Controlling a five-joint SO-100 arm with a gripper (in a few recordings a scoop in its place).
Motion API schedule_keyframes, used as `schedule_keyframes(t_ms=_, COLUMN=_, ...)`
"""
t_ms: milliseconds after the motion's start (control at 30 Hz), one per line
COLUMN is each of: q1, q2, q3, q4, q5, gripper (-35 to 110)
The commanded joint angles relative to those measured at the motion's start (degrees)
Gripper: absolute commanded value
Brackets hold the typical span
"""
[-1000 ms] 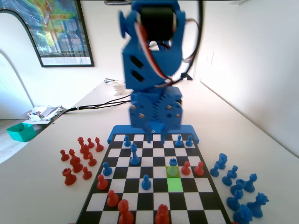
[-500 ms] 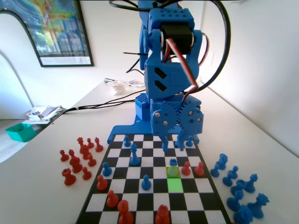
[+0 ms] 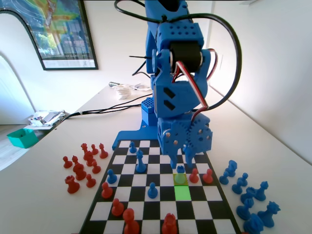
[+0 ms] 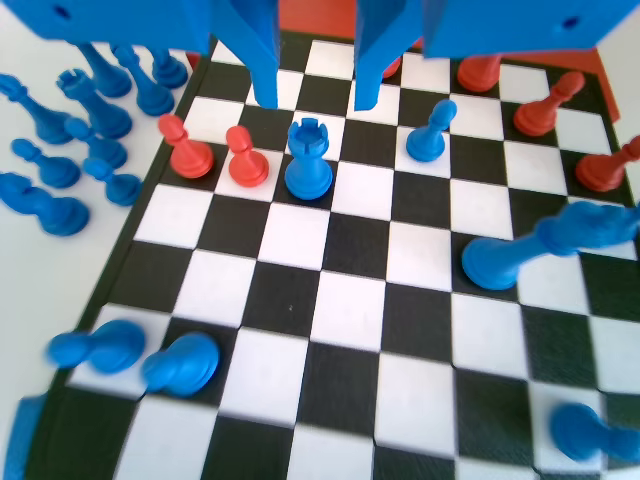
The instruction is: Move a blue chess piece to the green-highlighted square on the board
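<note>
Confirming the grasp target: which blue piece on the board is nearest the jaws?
The notched-top blue piece, beside two red pawns: the gripper, jaws open, hangs right over it; other blue pieces on the board stand farther off.

No lettering, number or brand mark can be read in either view. In the fixed view, the framed poster (image 3: 57, 31) on the far left wall carries a pale strip along its lower edge that may hold print, but it is too small and blurred to read. The board (image 3: 127, 207) bears no rank or file labels on its visible edges.
</note>
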Motion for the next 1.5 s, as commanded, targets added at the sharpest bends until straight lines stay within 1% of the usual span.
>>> schedule_keyframes(t_ms=0, q1=-0.88, q2=1.14, q3=0.97, q4=-0.88, q5=-0.62, gripper=14)
schedule_keyframes(t_ms=400, q1=0.00, q2=0.35, q3=2.90, q4=-2.72, q5=-1.67, gripper=14)
schedule_keyframes(t_ms=1467, q1=-0.79, q2=-5.19, q3=-2.72, q4=-3.60, q5=0.70, gripper=14)
